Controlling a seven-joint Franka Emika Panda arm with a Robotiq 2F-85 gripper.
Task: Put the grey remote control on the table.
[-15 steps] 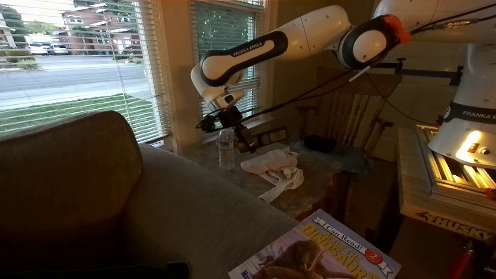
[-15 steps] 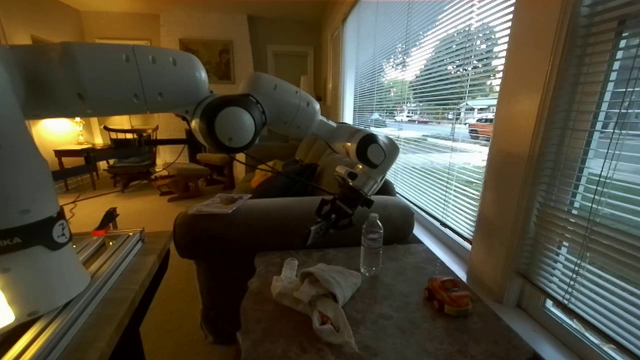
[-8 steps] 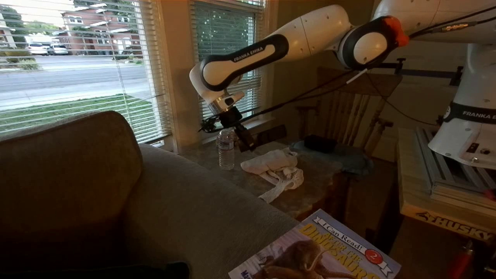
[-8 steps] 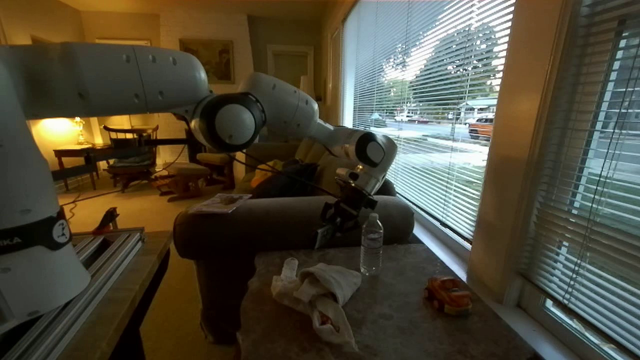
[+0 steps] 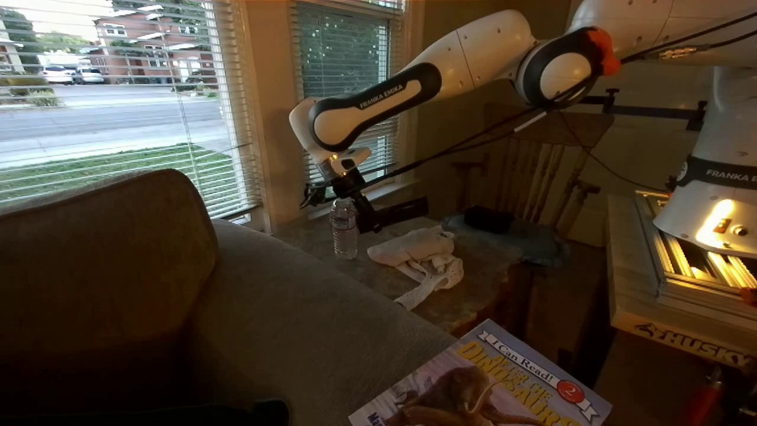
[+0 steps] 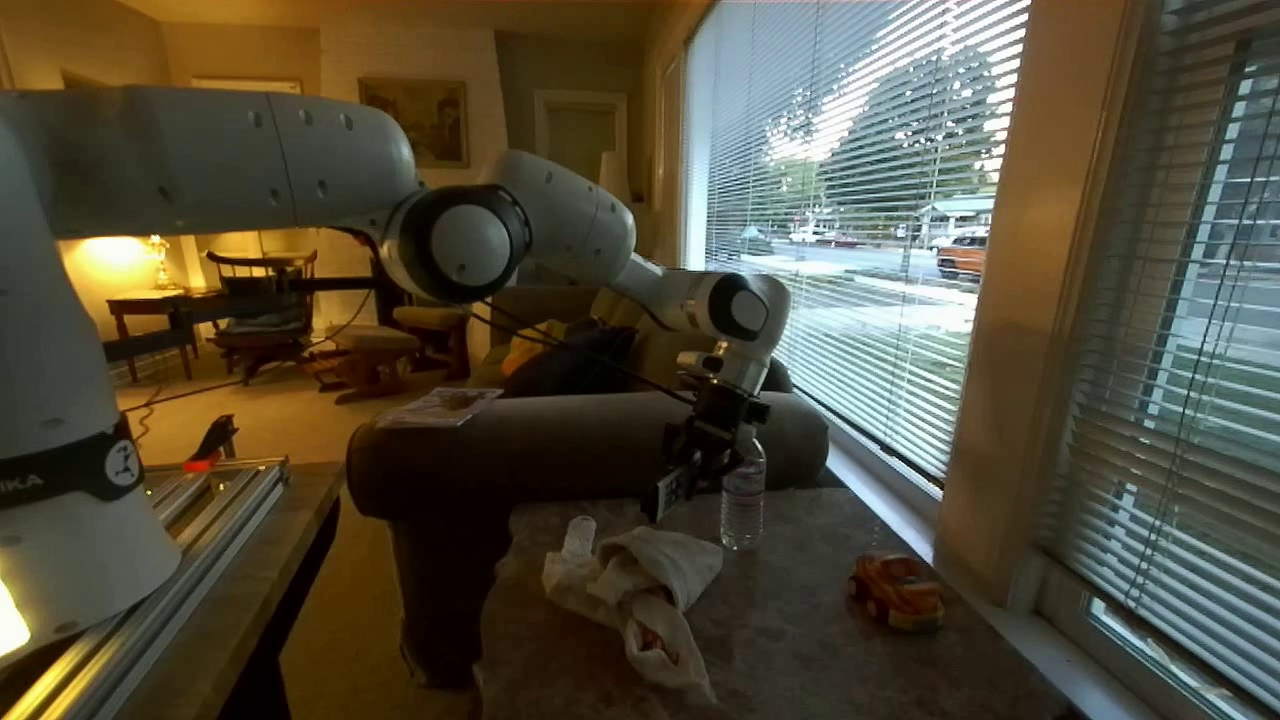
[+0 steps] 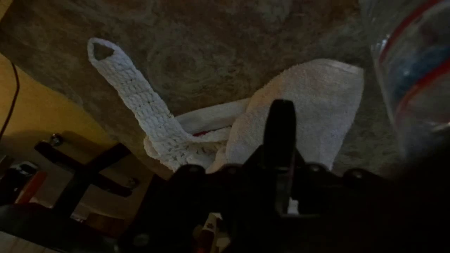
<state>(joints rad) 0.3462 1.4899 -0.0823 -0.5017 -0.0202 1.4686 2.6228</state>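
My gripper [image 5: 369, 223] is shut on the grey remote control [image 5: 405, 210], which looks long and dark and sticks out to the right in this exterior view. In an exterior view the remote [image 6: 668, 492] shows small pale buttons, and the gripper [image 6: 692, 466] holds it tilted above the table [image 6: 800, 630]. The table top is flat, dark and mottled; it also fills the wrist view [image 7: 182, 73]. In the wrist view the gripper [image 7: 280, 140] is a dark shape over a white cloth; remote and fingers cannot be told apart there.
The white cloth [image 6: 665, 565] lies on the table below the gripper. A clear water bottle [image 6: 743, 515] stands right beside the gripper. An orange toy car [image 6: 897, 592] is near the window. A book [image 5: 485, 384] lies on the sofa arm [image 5: 307, 319] bordering the table.
The gripper has moved a little down and closer to the bottle, turning the remote. The pale patches seen on it earlier in an exterior view are dark now. Cloth and bottle have not moved.
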